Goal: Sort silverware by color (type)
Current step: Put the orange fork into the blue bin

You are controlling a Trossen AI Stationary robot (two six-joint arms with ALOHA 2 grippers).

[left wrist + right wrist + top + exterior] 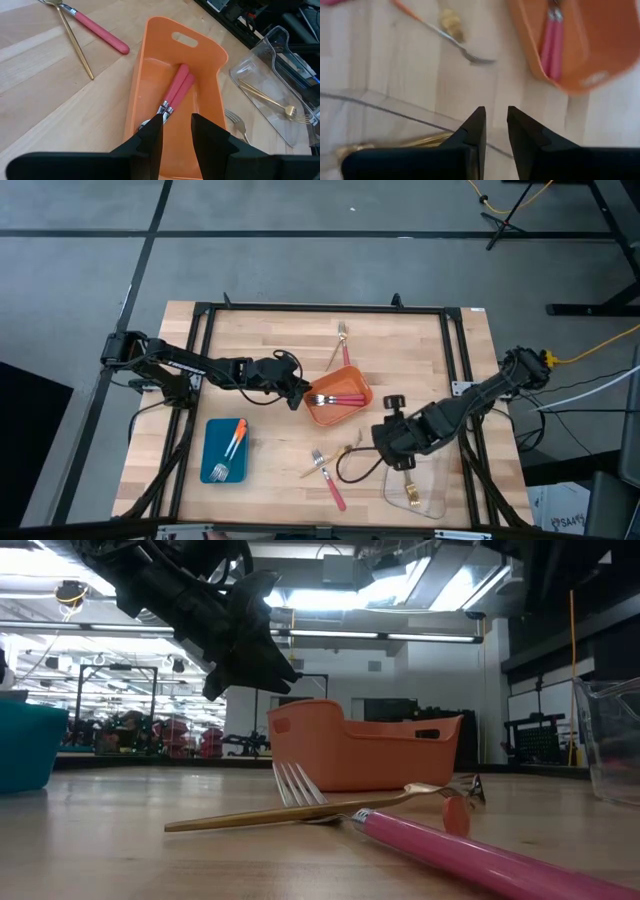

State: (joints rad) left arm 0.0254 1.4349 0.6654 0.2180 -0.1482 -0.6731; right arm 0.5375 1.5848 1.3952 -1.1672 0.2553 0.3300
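Two pink-handled forks [176, 90] lie side by side in the orange tray [352, 416]. My left gripper [176, 117] hovers open above the tray's left end [300, 394], over the forks' silver heads, with nothing between its fingers. My right gripper [496, 111] is open and points down over the far left corner of the clear tray [430, 498], in which a gold fork [412, 492] lies. On the table in front, a pink-handled fork [332, 485] and a gold fork [318, 465] lie crossed. Orange-handled forks [234, 440] lie in the blue tray [212, 435].
Another fork [343, 342] lies on the wood beyond the orange tray. One more fork [455, 42] with an orange handle rests between the orange and the clear tray. A black frame [320, 308] runs round the tabletop.
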